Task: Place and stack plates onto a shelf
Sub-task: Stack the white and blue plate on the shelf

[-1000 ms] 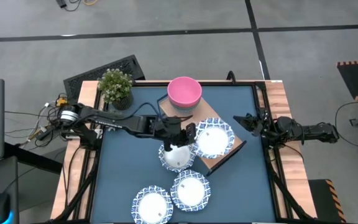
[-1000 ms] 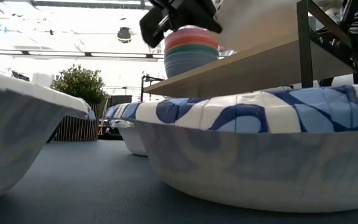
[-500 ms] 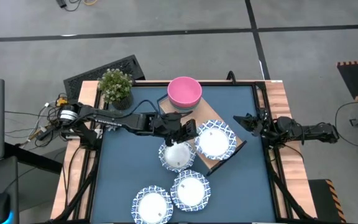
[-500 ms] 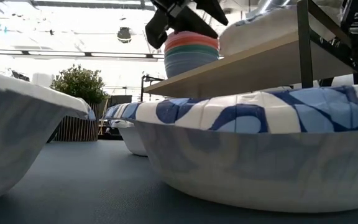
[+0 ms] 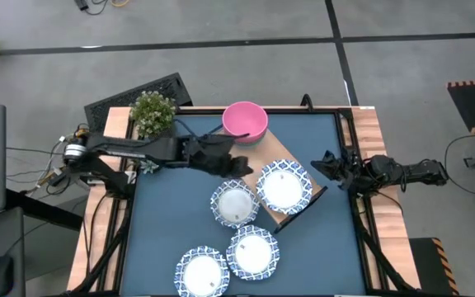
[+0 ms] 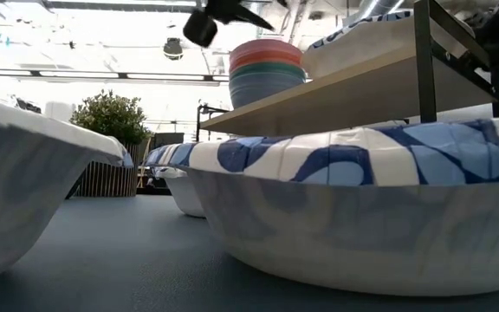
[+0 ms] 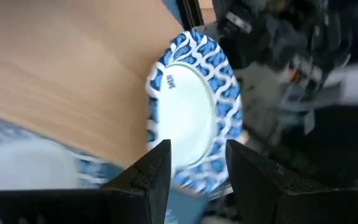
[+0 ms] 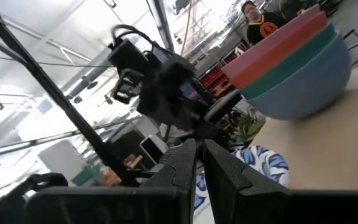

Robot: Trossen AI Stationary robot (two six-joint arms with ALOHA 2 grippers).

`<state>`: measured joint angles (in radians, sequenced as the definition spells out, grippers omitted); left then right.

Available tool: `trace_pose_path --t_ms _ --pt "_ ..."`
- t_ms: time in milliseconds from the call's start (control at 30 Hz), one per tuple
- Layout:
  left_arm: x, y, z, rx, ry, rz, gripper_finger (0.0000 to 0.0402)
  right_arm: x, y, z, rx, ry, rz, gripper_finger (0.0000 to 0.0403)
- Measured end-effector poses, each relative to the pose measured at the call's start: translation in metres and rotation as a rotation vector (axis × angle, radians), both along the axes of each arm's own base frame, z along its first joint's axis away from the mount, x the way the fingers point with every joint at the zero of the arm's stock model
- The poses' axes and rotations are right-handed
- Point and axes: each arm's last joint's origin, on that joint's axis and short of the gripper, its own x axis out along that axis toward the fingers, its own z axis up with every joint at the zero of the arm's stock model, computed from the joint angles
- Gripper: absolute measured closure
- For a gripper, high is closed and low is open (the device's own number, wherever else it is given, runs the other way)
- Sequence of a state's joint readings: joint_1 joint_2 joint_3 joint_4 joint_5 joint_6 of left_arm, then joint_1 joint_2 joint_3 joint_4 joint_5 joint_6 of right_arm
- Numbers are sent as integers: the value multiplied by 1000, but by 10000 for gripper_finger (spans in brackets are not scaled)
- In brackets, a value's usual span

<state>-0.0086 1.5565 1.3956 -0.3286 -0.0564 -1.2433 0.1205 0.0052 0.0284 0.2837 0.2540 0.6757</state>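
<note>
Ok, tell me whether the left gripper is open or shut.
Open and empty: the left gripper shows a clear gap between its fingers, above the plate lying on the shelf.

The nearest plate (image 6: 353, 208) is cut off at the low view's edge. The shelf (image 5: 272, 153) is partly hidden under 1 plate (image 5: 284, 186).

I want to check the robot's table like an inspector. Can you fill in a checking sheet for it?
Surface: dark blue table, wooden side edges.
Job's things: one plate on the shelf; three plates on the table.
Clutter: stack of bowls, pink on top; potted plant.
Pincers: left pincer open, empty, beside the shelf; right pincer at the table's right edge, nearly shut.
Cables: bundle at the left arm's base.
Surroundings: grey floor; a person in the right wrist view.
</note>
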Motion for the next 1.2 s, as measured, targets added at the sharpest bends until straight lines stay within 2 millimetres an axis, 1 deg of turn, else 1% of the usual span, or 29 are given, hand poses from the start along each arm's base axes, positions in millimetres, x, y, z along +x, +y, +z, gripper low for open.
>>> trace_pose_path --t_ms 100,167,267,333,433,533,700,767,867,1000,1200 --pt "-20 -1 11 192 49 -153 265 0 0 -1 -17 12 -10 345" --pt "-32 -6 12 219 119 -194 265 1 -1 -2 -18 24 -19 345" --pt "-45 -15 5 268 253 -272 265 1 -2 -2 -18 25 -38 345" --pt "-53 -23 -2 334 349 -362 265 1 -3 -2 -18 26 -47 345" --pt "-59 -39 -9 479 417 -543 265 1 -4 -2 -18 26 -59 345" --pt "-58 -53 -15 642 418 -665 265 1 -5 -2 -18 26 -73 345" --pt "-56 -71 -19 972 433 -828 265 1 -6 -2 -18 30 -87 345" --pt "-53 -78 -29 1050 444 -920 265 1 -6 -2 -14 25 -86 345" --pt "-49 -86 -44 1117 439 -1053 265 1 -6 -2 -11 27 -85 345" --pt "-39 -91 -65 1159 454 -1177 265 1 -6 -3 -10 42 -79 345" --pt "-29 -94 -84 1181 478 -1284 265 2 -6 -5 -13 62 -77 345"
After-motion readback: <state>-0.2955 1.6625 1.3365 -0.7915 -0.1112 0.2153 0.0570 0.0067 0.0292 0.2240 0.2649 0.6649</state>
